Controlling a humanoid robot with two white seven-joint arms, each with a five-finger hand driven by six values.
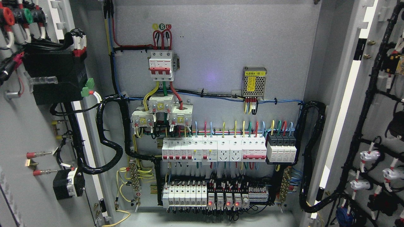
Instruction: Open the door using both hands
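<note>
On both sides the doors were swung wide, left door [34, 126] and right door [378, 126], wiring on their inner faces. Between them sat the cabinet's breaker rows [227, 151]. No robot hand showed up, so can't tell its state.

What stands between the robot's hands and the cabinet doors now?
Nothing can be judged: neither hand is in view. The left door and right door already stand swung open, showing the wired panel.

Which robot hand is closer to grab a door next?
Neither can be picked: no hand shows in the head view. Both doors already stand open, the left door and right door, showing the breakers inside.
</note>
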